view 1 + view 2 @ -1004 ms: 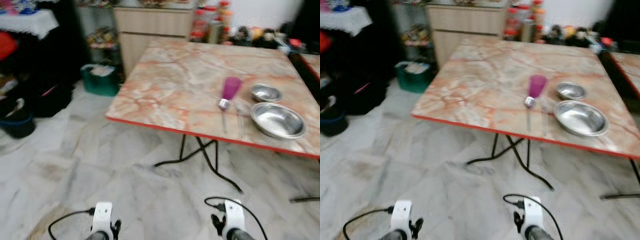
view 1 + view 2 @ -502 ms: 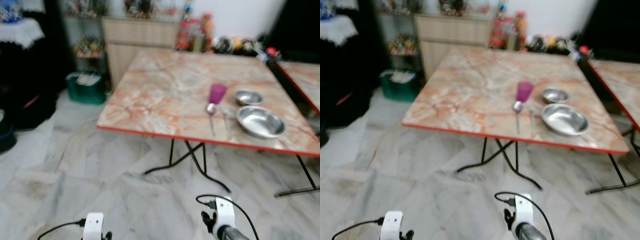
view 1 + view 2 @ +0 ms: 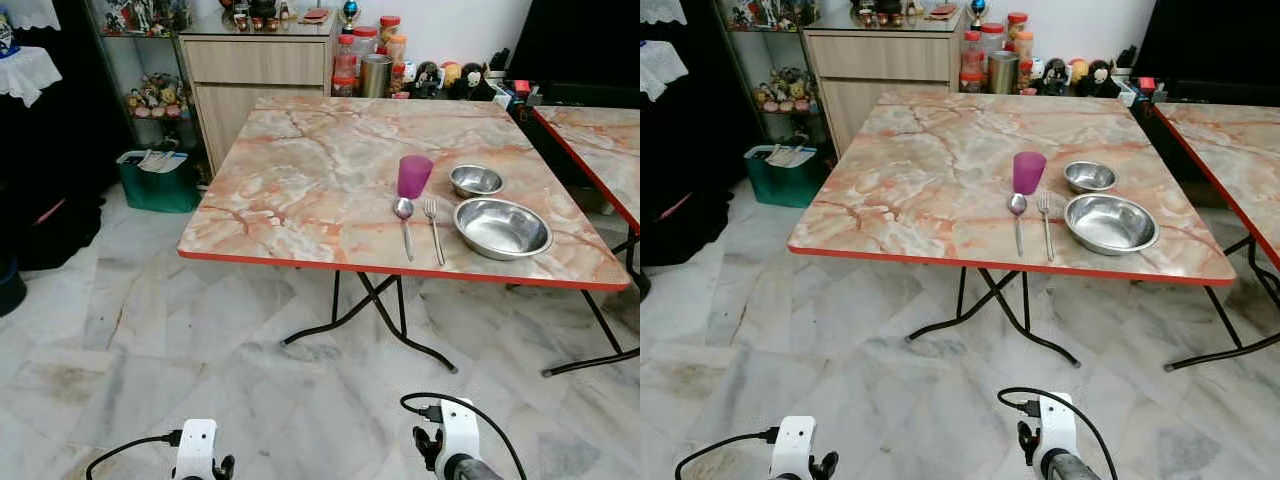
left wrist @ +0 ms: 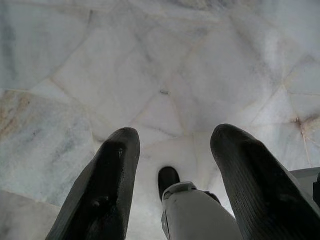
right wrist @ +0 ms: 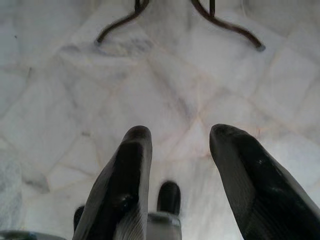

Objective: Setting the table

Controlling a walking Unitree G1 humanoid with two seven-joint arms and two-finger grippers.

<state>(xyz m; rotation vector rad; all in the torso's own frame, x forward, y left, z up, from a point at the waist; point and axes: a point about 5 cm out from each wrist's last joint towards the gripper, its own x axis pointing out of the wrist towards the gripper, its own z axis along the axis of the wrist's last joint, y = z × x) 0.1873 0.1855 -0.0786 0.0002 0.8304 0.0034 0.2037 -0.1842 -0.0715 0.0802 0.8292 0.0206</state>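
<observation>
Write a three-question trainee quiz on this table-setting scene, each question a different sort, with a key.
1. True or false: the spoon lies between the fork and the large steel bowl.
2. Which thing stands just behind the spoon's bowl end, farther from the robot? A. a glass jar B. the purple cup C. a plate
3. Fill in: the left gripper and right gripper both hang over the marble ____ with fingers apart.

Key
1. False: the fork lies between the spoon and the large bowl.
2. B
3. floor
</observation>
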